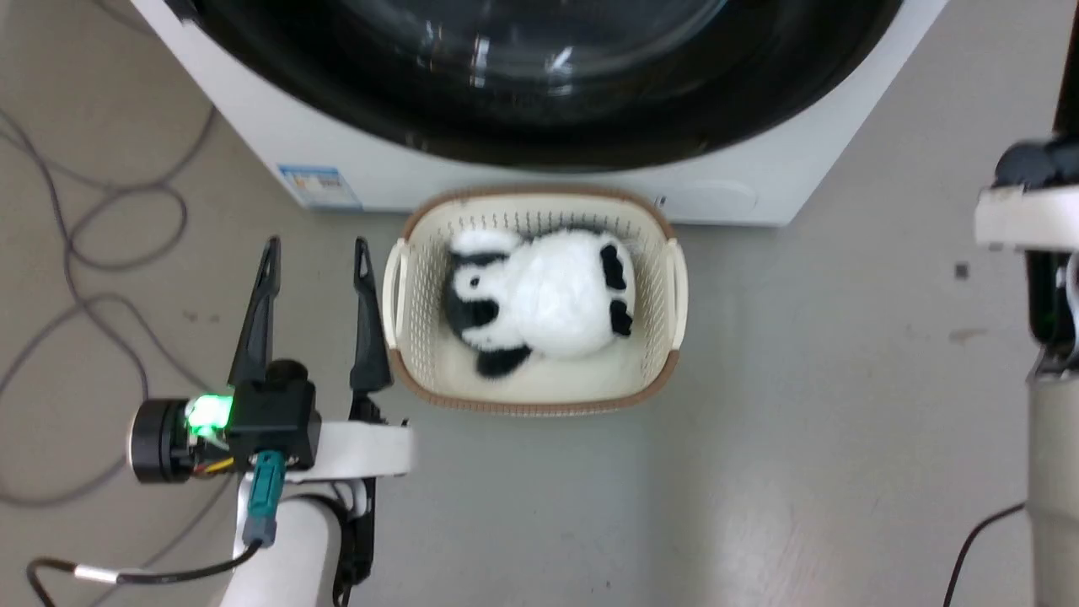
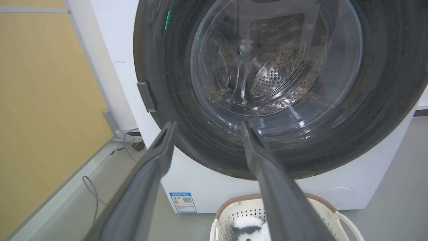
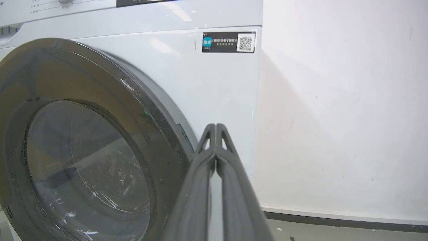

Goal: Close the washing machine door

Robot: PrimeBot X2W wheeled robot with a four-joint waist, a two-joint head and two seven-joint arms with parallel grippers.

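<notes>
The white washing machine [image 1: 539, 181] stands at the top of the head view. Its glossy black-rimmed door [image 2: 277, 83] lies over the porthole, and the steel drum shows through the glass. From the right wrist view the door [image 3: 90, 150] has its right edge a little proud of the white front [image 3: 214, 83]; whether it is latched I cannot tell. My left gripper [image 1: 316, 249] is open and empty beside the basket, pointing at the door's lower rim in its wrist view [image 2: 208, 124]. My right gripper [image 3: 215, 126] is shut on nothing, just right of the door's edge.
A cream basket [image 1: 405, 295] holding a panda plush [image 1: 539, 303] sits on the floor in front of the machine. Grey cables [image 1: 93, 253] loop on the floor at the left. A white wall [image 3: 344, 117] flanks the machine. My right arm [image 1: 1033, 219] shows at the right edge.
</notes>
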